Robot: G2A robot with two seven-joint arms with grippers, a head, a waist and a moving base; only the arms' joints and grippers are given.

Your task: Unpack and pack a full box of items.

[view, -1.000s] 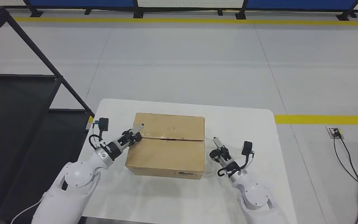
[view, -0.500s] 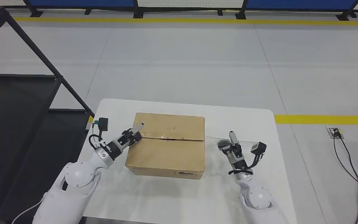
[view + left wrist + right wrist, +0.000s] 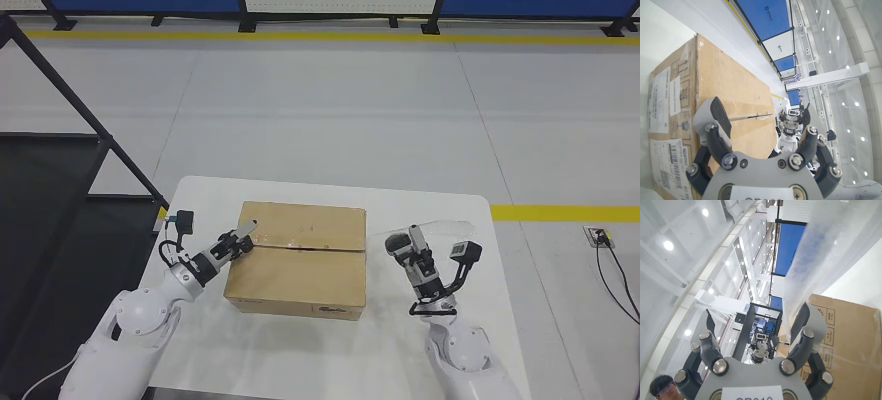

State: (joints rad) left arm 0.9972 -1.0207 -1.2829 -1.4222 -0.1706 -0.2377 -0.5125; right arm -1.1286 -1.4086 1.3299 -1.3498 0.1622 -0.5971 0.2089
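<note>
I am viewing the white worktop (image 3: 330, 345), which is carrying one closed cardboard box (image 3: 300, 270) at its middle. The box's flaps are meeting along a central seam (image 3: 751, 117), and printed labels (image 3: 676, 94) are showing on the end face toward the left arm. A strip of clear film (image 3: 810, 266) is stretching through the air beside the box's right end and lying against one pad of the right gripper (image 3: 407, 243). That gripper is hanging just beside that end, its fingers (image 3: 800, 321) standing wide apart and clamping nothing. The left gripper (image 3: 243, 236) is hovering at the box's left end by the seam, its fingers (image 3: 720, 113) likewise spread and holding nothing; I cannot tell whether they are touching the cardboard
</note>
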